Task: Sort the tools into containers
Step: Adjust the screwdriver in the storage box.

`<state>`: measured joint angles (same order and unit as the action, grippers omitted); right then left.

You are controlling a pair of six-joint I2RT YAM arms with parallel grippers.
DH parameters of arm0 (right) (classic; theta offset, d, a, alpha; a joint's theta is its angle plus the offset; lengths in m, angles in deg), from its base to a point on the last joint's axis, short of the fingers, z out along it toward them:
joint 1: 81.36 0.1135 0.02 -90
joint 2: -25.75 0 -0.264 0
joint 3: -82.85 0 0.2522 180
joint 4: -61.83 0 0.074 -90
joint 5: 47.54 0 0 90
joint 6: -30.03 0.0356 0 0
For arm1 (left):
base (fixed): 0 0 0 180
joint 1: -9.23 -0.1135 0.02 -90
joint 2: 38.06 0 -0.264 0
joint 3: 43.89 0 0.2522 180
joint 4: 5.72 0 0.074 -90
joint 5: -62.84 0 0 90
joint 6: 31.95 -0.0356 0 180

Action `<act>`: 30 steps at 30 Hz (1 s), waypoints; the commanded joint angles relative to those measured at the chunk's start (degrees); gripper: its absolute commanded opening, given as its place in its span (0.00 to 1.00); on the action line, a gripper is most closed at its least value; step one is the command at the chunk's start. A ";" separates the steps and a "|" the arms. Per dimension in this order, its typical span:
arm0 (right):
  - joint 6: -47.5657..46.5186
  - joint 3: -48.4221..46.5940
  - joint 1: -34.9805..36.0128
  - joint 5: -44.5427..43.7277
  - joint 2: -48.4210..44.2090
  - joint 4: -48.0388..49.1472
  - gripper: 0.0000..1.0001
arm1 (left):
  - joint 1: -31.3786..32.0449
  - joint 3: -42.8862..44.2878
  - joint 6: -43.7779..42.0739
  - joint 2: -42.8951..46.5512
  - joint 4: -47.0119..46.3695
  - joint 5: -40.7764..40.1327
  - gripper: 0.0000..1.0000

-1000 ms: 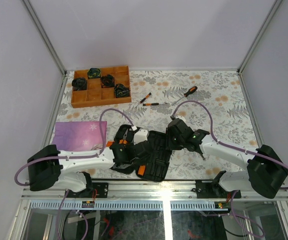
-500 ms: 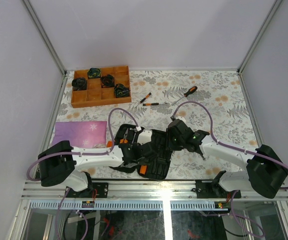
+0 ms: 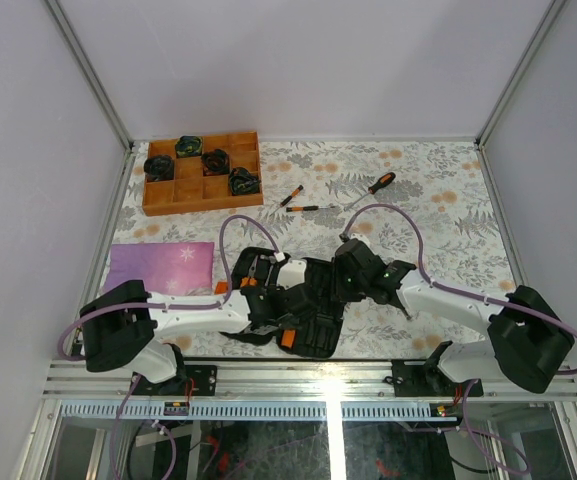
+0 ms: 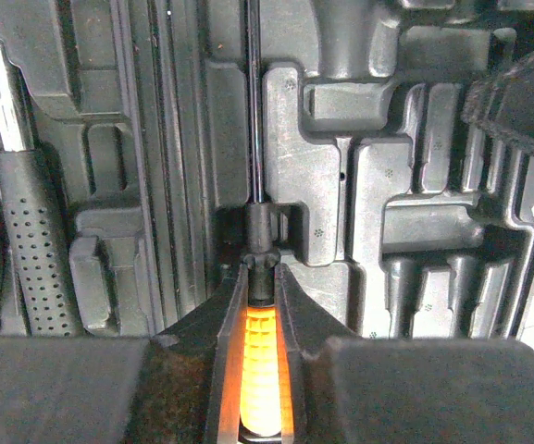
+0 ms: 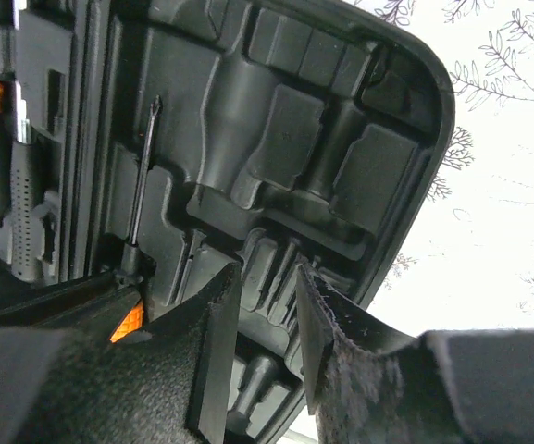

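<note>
The black tool case [image 3: 318, 322] lies open near the front edge, its moulded slots [image 4: 405, 166] filling both wrist views. My left gripper [image 4: 260, 274] is shut on the orange handle of a screwdriver [image 4: 259, 370], whose thin shaft [image 4: 254, 111] lies along a slot. In the top view this gripper [image 3: 268, 298] is over the case's middle. A hammer [image 4: 31, 250] with a black dotted handle rests in the case on the left. My right gripper [image 5: 265, 277] stands open over the case's right half [image 3: 349, 283], nothing between its fingers. The same screwdriver [image 5: 141, 199] shows to its left.
Three loose screwdrivers [image 3: 291, 196] [image 3: 308, 208] [image 3: 378, 185] lie on the floral cloth behind the case. A brown wooden compartment tray [image 3: 203, 206] with dark items sits at the back left. A purple sheet [image 3: 158, 268] lies left of the case.
My left arm came down over the case and its jaws closed on the screwdriver's orange handle. The right gripper barely moved over the case.
</note>
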<state>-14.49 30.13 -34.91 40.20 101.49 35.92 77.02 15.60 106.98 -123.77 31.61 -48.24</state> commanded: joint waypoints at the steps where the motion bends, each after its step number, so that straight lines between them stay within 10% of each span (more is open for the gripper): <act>1: 0.08 -2.16 0.43 -1.35 2.22 0.93 0.36 | -0.37 -1.10 -0.06 -4.26 -0.04 0.73 0.00; 30: 1.96 -15.23 0.41 1.65 15.25 7.74 0.09 | -0.56 -1.56 0.21 -4.67 -1.59 3.10 0.00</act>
<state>-13.99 18.24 -34.86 42.61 115.53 43.92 76.67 16.68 107.07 -125.44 30.26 -47.78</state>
